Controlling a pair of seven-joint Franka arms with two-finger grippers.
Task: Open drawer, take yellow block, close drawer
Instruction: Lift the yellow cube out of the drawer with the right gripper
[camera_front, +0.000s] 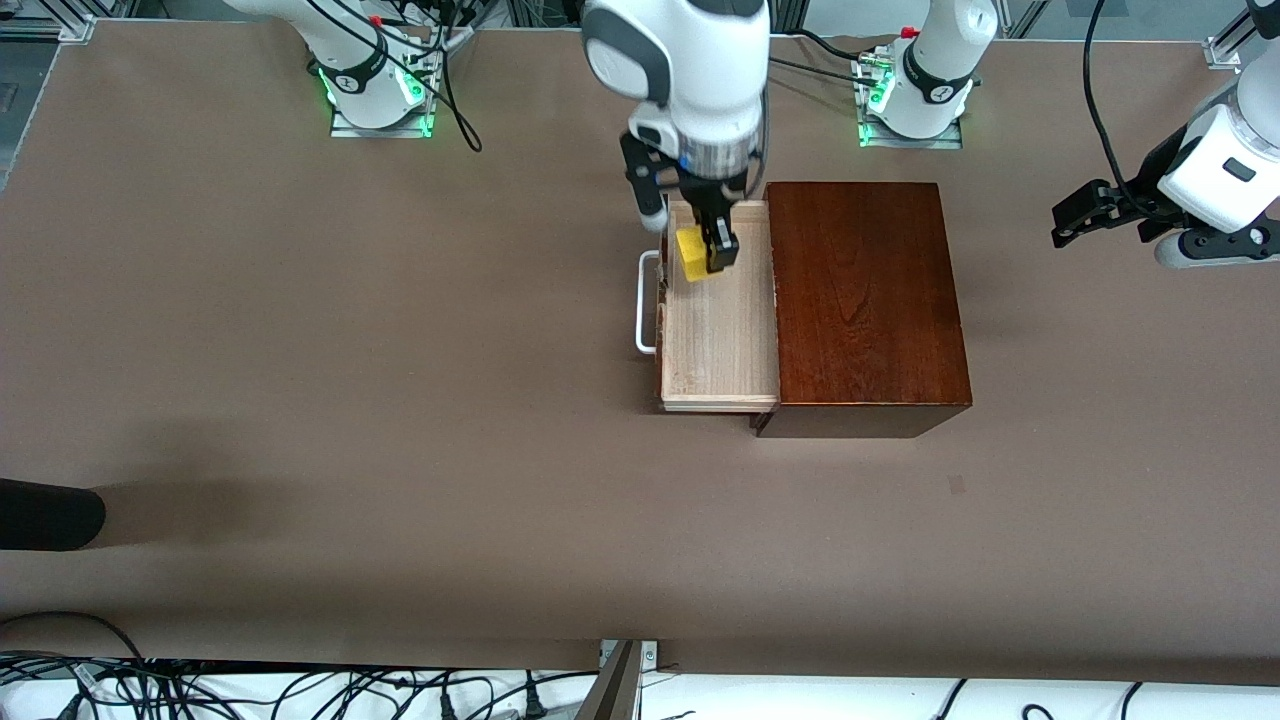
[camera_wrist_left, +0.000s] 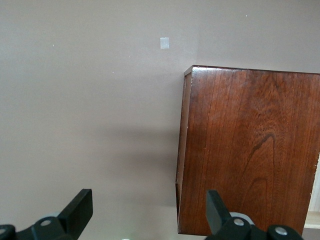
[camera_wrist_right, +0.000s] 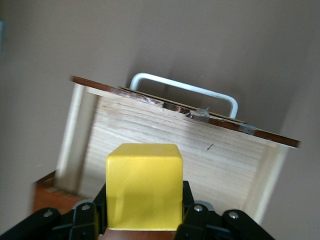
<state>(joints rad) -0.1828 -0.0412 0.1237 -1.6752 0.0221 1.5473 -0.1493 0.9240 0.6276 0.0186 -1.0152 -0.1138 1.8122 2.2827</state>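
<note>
The drawer (camera_front: 720, 340) stands pulled out of the dark reddish-brown wooden box (camera_front: 865, 300), its pale tray open and its white loop handle (camera_front: 645, 300) toward the right arm's end. My right gripper (camera_front: 705, 255) hangs over the tray, shut on the yellow block (camera_front: 690, 257). In the right wrist view the yellow block (camera_wrist_right: 144, 185) sits clamped between the black fingers, with the drawer (camera_wrist_right: 175, 145) and its handle (camera_wrist_right: 185, 90) below. My left gripper (camera_front: 1075, 222) waits open in the air past the box at the left arm's end; the left wrist view shows its fingers (camera_wrist_left: 80, 210) wide apart above the box (camera_wrist_left: 250, 150).
A dark object (camera_front: 45, 513) pokes in at the table edge toward the right arm's end, near the front camera. A small pale mark (camera_front: 957, 485) lies on the brown table nearer the camera than the box. Cables hang below the table's near edge.
</note>
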